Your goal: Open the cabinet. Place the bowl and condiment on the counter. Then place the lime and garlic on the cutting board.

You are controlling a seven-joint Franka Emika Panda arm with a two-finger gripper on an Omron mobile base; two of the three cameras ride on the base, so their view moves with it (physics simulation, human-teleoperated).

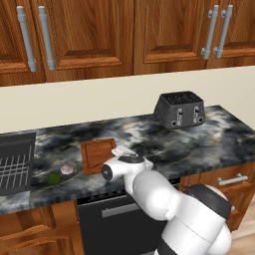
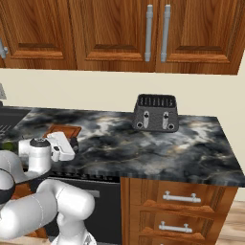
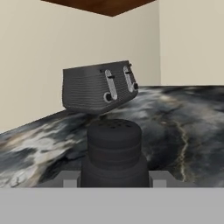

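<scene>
The pincer [image 3: 114,181] is closed on the condiment [image 3: 114,151], a small black bottle with a perforated cap, seen close up in the hand view between the fingertips. In the base views the hand hangs low over the front of the bench [image 1: 199,144], just right of the cutting board [image 1: 97,154]; whether the bottle's base rests on the stone cannot be told.

Handling, as a judgement: the bottle looks rigid, light and smooth, so a hold on the wider lower body, as now, suits better than the narrower cap; it should be set down upright, since a tall narrow shape tips easily.

The lime [image 1: 54,178] and garlic [image 1: 66,169] lie on the bench left of the board, close to each other and near the dark sink rack [image 1: 15,164]. The cabinet [image 1: 84,35] doors appear shut in these views. The bowl cannot be made out.

Surroundings: a dark toaster [image 1: 179,109] stands at the back right, well apart from the hand. The bench between hand and toaster is bare, so nothing obstructs a set-down there.
</scene>
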